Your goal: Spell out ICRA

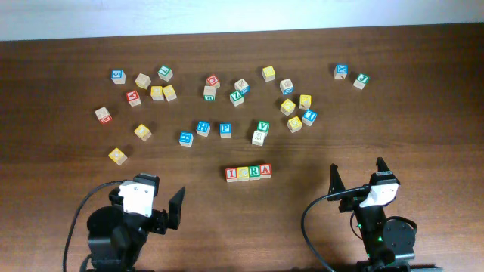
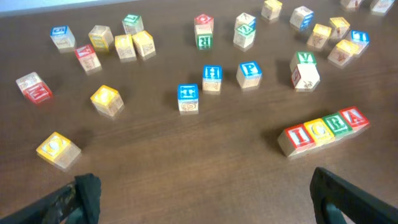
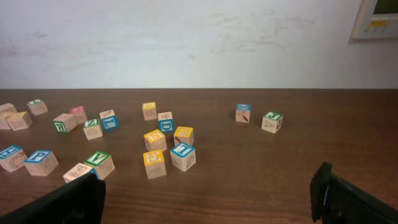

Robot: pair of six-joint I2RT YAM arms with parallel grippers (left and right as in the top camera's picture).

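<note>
Four wooden cubes stand touching in a row near the table's front middle: red I [image 1: 231,174], yellow C [image 1: 243,173], green R [image 1: 254,171], red A [image 1: 265,170]. The left wrist view shows the same row: I [image 2: 298,137], C [image 2: 318,130], R [image 2: 336,123], A [image 2: 354,117]. My left gripper [image 1: 150,205] is open and empty, raised at the front left, with bare table between its fingers [image 2: 202,199]. My right gripper [image 1: 357,175] is open and empty at the front right, its fingers wide apart [image 3: 208,196]. The row is out of the right wrist view.
Many other letter cubes are scattered across the far half of the table, among them a blue P [image 1: 225,129], a green V [image 1: 262,126] and a yellow cube [image 1: 117,156] at the left. A white wall [image 3: 186,37] rises behind the table.
</note>
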